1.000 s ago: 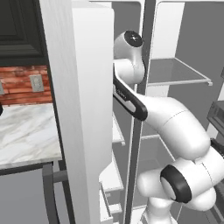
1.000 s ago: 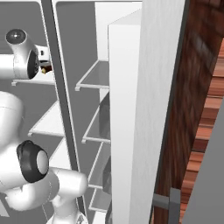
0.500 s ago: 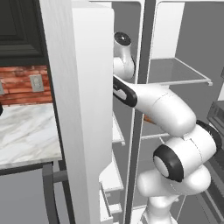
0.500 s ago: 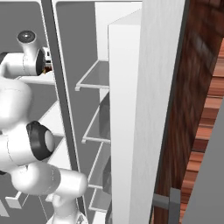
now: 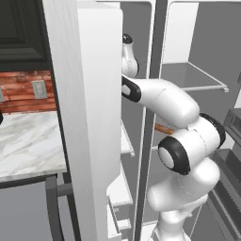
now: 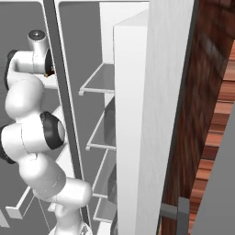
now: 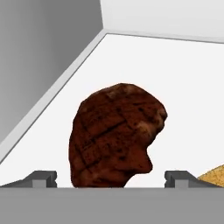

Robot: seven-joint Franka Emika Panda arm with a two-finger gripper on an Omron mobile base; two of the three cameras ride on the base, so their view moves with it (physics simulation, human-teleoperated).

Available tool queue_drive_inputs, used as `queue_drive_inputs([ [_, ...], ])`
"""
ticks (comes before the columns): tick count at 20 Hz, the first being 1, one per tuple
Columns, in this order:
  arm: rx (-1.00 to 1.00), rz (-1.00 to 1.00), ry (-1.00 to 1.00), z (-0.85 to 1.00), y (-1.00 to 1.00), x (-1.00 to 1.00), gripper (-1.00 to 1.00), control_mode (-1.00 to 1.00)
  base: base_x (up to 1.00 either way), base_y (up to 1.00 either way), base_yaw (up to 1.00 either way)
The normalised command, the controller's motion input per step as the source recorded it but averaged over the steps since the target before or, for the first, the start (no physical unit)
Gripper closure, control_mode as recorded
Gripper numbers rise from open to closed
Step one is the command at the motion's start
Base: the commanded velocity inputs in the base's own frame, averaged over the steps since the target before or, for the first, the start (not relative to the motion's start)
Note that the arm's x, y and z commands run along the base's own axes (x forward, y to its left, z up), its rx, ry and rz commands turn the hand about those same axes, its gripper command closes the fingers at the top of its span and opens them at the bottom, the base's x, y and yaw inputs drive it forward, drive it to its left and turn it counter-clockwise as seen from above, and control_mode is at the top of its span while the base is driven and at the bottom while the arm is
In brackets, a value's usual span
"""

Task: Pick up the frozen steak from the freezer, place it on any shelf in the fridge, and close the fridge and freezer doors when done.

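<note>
The two-finger gripper [image 7: 112, 177] is being held open, fingertips straddling the dark brown, lumpy frozen steak [image 7: 114, 133] lying on the white freezer shelf [image 7: 175, 87]. The arm has reached deeper into the freezer; grasping appears imminent. Beyond the steak, both doors are standing open.

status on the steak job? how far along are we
Early. Done: both doors open, arm reached into the left compartment. In hand: gripper open, its fingertips either side of the steak, which lies on the white shelf; whether it's grasped, I can't tell. Left: grasp, lift, place on a shelf in the other compartment, shut both doors.
</note>
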Motion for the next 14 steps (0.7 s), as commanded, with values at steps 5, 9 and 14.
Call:
queue_drive_inputs([
  [5, -0.02, 0.00, 0.09, -0.26, 0.24, 0.23, -1.00, -1.00, 0.00, 0.00, 0.00],
  [9, -0.03, 0.00, 0.04, -0.33, 0.20, 0.16, -1.00, -1.00, 0.00, 0.00, 0.00],
  [14, -0.03, 0.00, 0.00, -0.39, 0.04, 0.19, -1.00, -1.00, 0.00, 0.00, 0.00],
])
